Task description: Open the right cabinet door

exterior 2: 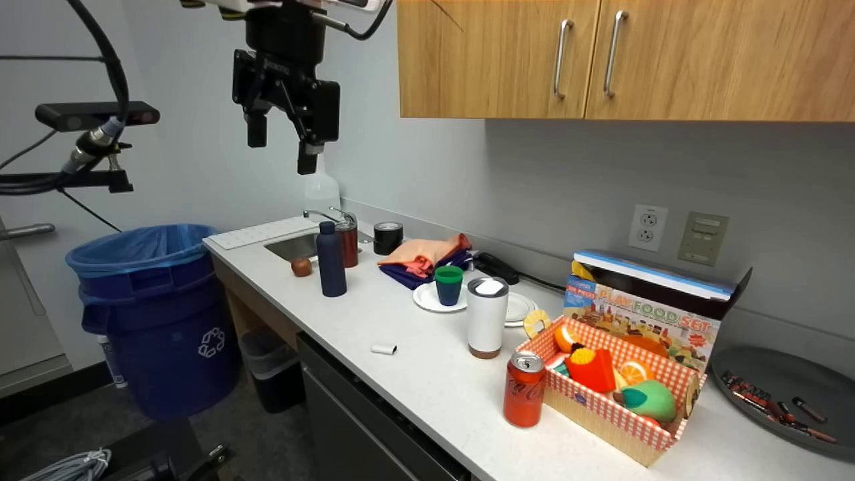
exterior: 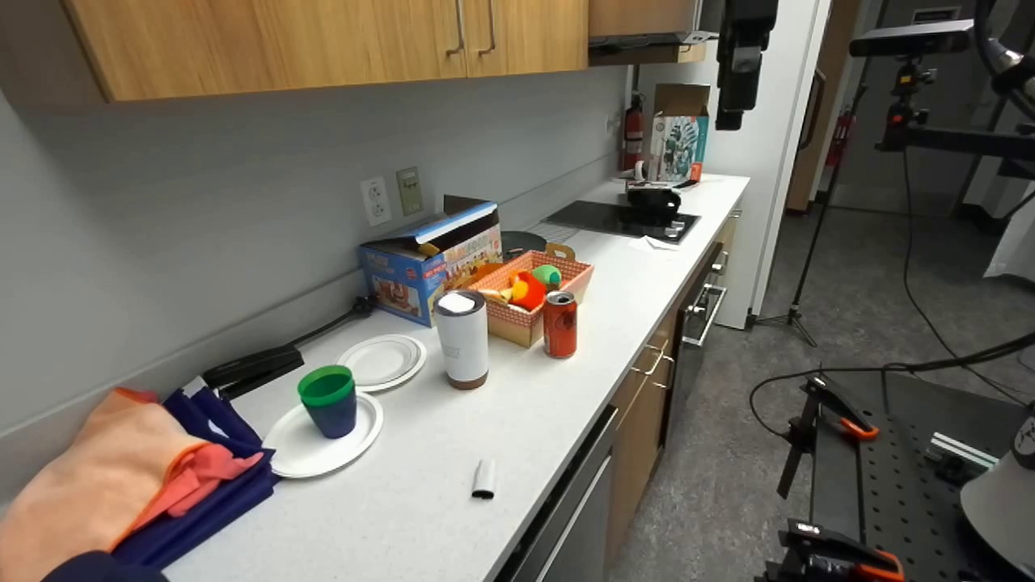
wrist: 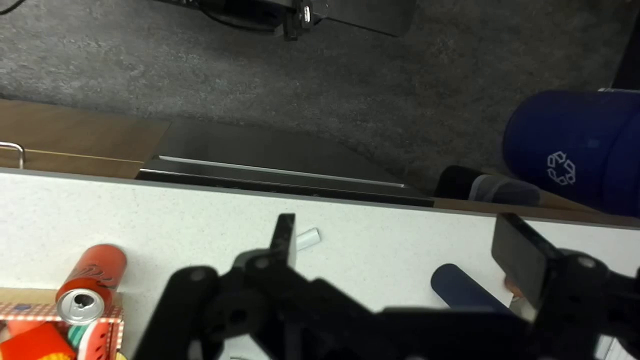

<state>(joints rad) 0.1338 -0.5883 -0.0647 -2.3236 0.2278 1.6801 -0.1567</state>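
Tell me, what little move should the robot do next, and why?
Maybe tilt the black two-fingered hand toward the slim silver bar handle on the flat light-brown wooden right cabinet door. The hand is open and holds nothing, but points down, while the handle is on a shut, upright door.

In an exterior view, on counter (exterior 2: 427,387): toy food (exterior 2: 594,371) in basket (exterior 2: 594,426). Just beside basket's front-left corner, can (exterior 2: 524,394). Left of basket, tumbler (exterior 2: 486,317); farther left, plate (exterior 2: 423,298) with cup (exterior 2: 449,288) on it; well left, bottle (exterior 2: 331,264). Behind basket, box (exterior 2: 651,314). Right of basket, tray (exterior 2: 768,366). Above and behind basket, right cabinet door (exterior 2: 728,60).
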